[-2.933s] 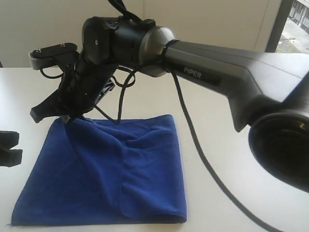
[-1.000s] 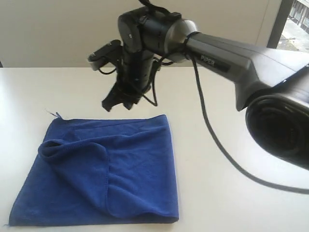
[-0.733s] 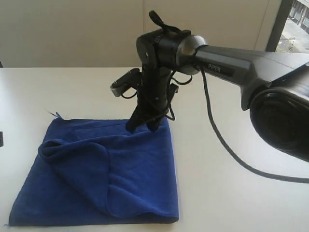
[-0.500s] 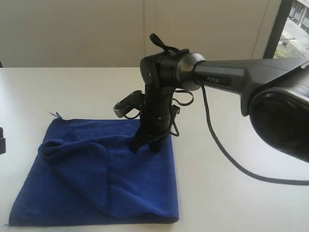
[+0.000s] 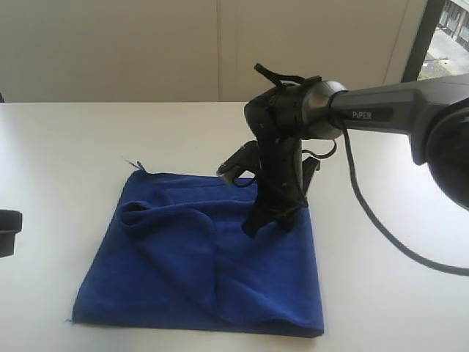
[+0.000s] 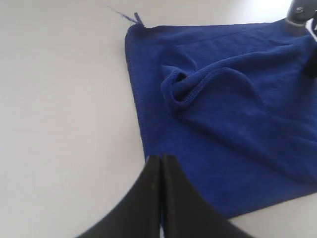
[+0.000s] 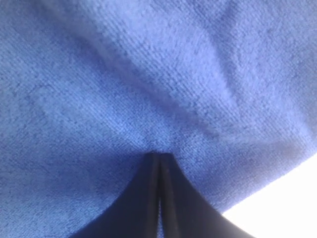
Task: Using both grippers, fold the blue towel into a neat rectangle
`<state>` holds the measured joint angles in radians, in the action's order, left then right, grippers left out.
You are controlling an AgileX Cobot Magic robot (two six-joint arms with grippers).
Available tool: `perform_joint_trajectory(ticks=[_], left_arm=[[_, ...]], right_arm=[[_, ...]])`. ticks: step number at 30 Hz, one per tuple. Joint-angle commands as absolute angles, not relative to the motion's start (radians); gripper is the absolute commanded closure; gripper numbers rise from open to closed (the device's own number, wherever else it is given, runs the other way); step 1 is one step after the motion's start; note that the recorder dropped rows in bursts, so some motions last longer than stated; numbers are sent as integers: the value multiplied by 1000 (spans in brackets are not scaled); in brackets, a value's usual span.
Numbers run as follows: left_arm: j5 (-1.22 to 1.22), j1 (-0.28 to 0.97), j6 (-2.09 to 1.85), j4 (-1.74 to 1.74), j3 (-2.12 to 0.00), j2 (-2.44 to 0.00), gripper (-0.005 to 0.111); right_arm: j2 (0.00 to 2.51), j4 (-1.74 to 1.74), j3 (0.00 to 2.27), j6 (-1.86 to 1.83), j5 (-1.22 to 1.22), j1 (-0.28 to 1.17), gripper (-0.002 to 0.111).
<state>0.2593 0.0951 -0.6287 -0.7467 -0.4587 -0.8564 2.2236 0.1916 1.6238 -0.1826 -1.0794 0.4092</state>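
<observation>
White table [image 5: 88, 139], bare at 12 and 3 o'clock of the towel. Right arm [image 5: 396, 110] reaches in from 3 o'clock, wrist bent down. Blue towel [image 5: 168, 279] lies rumpled at centre. Right gripper [image 5: 267, 224] clenched, tips on the towel's 2 o'clock part. Left gripper [image 6: 159, 163] clenched, empty, off its 9 o'clock edge.

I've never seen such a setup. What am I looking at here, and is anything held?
A robot with two black jointed arms, each ending in two fingers. One picture comes from a camera off the arms, looking across the white table; the other two come from cameras on the wrists, looking along the fingers. A rumpled, partly folded blue towel lies on the table. The right gripper stands on the towel, fingers closed, apparently pinching the cloth. The left gripper is closed on nothing, near the towel's edge.
</observation>
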Motion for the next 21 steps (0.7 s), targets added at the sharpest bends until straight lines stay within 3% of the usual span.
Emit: perform_joint_trajectory(ticks=[1, 9, 15, 21], left_arm=[[381, 94, -751, -827, -578, -895, 107], [586, 94, -782, -719, -912, -1232, 107], [923, 94, -787, -546, -1251, -1612, 107], [980, 127, -878, -530, -1475, -1796, 107]], right_arm=[[2246, 236, 1593, -186, -1055, 389, 108], [2114, 141, 1593, -251, -988, 389, 108], [2022, -299, 1592, -548, -973, 398, 108], [2031, -324, 1538, -582, -850, 481, 108]])
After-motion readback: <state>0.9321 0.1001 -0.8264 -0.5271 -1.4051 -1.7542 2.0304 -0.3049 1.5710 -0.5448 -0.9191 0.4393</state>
